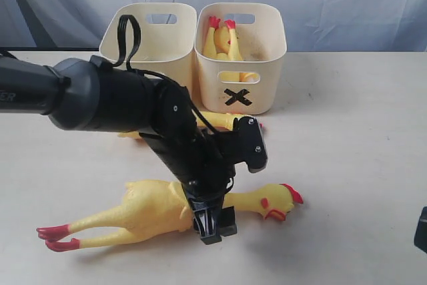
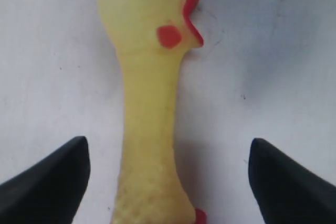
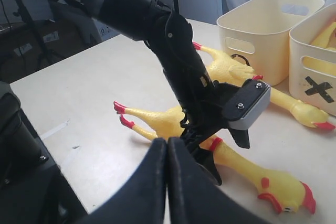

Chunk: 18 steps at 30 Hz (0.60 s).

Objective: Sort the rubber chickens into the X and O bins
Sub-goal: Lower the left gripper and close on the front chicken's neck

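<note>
Two left fingers (image 2: 47, 182) spread astride front chicken (image 2: 149, 129) neck; right fingers (image 3: 152, 187) clenched; rear chicken (image 1: 223, 121) half-hidden

Soft even light, faint shadows, left wrist view blurred close-up

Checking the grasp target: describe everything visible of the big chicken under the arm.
The chicken looks like yellow rubber, with red feet, neck band and comb, orange beak. It lies flat on the table, feet left and head right in the exterior view. The open left pincer straddles its neck without visibly touching.
</note>
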### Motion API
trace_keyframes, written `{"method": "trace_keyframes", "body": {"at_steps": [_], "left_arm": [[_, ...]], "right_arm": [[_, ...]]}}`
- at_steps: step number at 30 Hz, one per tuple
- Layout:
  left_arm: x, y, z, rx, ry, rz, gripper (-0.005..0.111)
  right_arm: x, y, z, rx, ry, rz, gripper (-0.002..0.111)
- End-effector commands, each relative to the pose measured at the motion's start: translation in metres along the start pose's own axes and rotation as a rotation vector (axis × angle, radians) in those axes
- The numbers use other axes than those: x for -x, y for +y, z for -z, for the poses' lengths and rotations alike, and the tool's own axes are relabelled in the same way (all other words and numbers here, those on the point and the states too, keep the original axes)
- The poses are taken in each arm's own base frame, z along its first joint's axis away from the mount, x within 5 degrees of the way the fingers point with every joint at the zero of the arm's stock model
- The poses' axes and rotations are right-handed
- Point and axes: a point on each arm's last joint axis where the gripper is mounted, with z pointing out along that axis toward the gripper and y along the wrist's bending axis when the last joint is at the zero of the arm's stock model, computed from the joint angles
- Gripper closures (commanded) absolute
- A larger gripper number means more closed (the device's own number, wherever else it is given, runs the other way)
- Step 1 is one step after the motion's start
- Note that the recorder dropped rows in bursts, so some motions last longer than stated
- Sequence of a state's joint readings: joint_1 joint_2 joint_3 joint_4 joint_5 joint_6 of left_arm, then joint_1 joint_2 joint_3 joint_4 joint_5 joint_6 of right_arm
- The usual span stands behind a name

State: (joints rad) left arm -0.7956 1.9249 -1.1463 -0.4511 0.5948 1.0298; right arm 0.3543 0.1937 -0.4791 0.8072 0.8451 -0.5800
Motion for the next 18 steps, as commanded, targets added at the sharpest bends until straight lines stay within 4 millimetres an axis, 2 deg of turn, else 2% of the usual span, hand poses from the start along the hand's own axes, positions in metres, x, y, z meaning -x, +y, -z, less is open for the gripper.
{"method": "trace_keyframes", "body": {"at_steps": [1,5,7,13,18], "left_arm": [[0.003,0.003,-0.005,0.017,-0.012,0.008,0.030],[-0.002,0.003,-0.015,-0.002,0.014,0.012,0.030],[-0.003,0.002,-0.019,-0.010,0.023,0.015,0.034],[-0.004,0.002,-0.020,-0.013,0.027,0.014,0.057],[-0.004,0.002,-0.020,-0.013,0.027,0.008,0.080]], "right_arm": [[0.000,-0.001,0.000,-0.009,-0.015,-0.006,0.109],[0.000,-0.001,0.000,-0.009,-0.015,-0.006,0.109],[0.000,-0.001,0.000,-0.009,-0.015,-0.006,0.109],[0.000,0.000,0.000,-0.008,-0.014,-0.006,0.109],[0.000,0.000,0.000,-0.008,-0.014,-0.006,0.109]]}}
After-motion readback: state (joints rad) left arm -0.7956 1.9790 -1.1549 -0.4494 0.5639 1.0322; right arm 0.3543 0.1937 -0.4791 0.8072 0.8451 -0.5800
